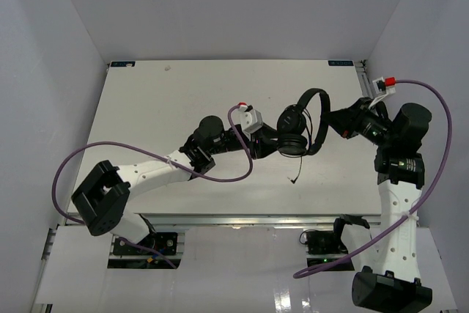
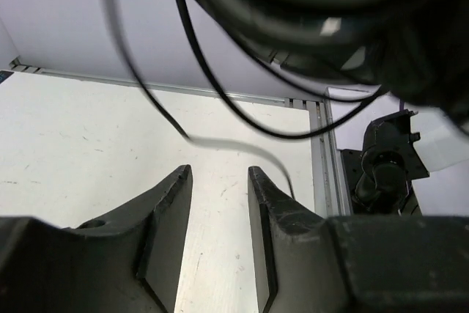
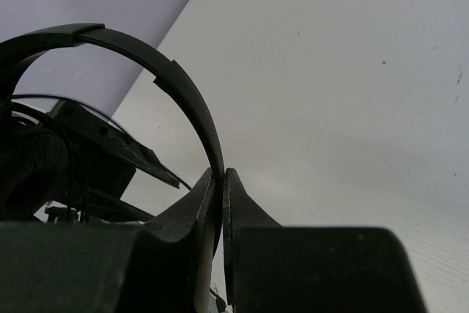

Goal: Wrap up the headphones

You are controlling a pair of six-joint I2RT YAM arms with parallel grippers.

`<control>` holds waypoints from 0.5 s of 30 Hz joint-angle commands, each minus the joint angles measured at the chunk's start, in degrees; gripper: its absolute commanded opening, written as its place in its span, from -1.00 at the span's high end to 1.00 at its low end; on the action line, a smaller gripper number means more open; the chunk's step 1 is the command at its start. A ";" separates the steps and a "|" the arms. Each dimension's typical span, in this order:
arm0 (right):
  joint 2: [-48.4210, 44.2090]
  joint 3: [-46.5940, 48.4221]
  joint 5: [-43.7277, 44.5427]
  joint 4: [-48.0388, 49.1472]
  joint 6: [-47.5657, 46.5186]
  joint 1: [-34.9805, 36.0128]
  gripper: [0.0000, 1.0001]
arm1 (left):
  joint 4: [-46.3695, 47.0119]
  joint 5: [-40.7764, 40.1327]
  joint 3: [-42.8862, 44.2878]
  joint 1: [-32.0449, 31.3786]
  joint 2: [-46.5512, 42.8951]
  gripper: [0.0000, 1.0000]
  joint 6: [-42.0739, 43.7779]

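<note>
Pinching the headphones [image 1: 297, 131] by the headband [image 3: 192, 104] lets the right pincer [image 3: 222, 175] hold them aloft, cord [image 2: 293, 137] dangling; the left pincer [image 2: 220, 177], jaws spread and empty, sits just beneath the earcups [image 1: 292, 144], probably to catch it.

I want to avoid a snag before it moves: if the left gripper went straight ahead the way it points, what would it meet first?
Likely the cord crossing just beyond the left gripper; the earcups look above that line, though depth is unclear.
</note>
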 commanded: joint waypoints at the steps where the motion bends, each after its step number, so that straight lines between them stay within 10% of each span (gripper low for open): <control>1: 0.25 4.49 -1.30 4.82 5.75 0.07 0.85 | 11.17 3.21 -2.38 0.15 1.79 -0.02 -4.65; 15: 2.25 8.01 -1.02 6.40 9.51 -0.18 0.85 | 22.27 3.96 -6.42 0.15 6.14 -0.24 -9.23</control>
